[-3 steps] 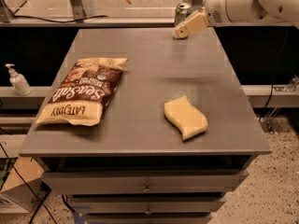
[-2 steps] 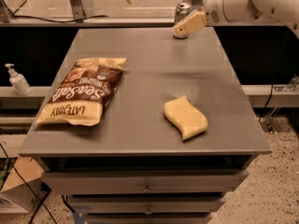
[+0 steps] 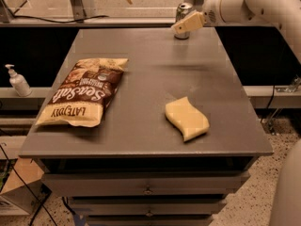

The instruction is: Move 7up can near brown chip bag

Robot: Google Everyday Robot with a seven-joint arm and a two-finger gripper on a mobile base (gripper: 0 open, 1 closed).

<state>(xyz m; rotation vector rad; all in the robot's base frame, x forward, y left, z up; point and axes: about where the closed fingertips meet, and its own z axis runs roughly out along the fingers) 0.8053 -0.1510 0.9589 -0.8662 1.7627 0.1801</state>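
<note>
The 7up can [image 3: 183, 9] stands upright at the far edge of the grey table [image 3: 150, 55], right of centre, its shiny top showing. My gripper [image 3: 187, 22], tan-coloured on a white arm [image 3: 244, 4] coming in from the upper right, is in the air in front of the can and covers its lower front. The brown chip bag [image 3: 84, 91] lies flat on the left half of the table, far from the can, with its lettering upside down to the camera.
A pale yellow wavy sponge [image 3: 186, 118] lies on the right front part of the table. A hand-sanitiser pump bottle [image 3: 18, 81] stands on a ledge to the left of the table. Drawers sit under the tabletop. A rail runs behind the far edge.
The gripper has edged slightly down and to the left towards the can. The can, bag and sponge have not moved.
</note>
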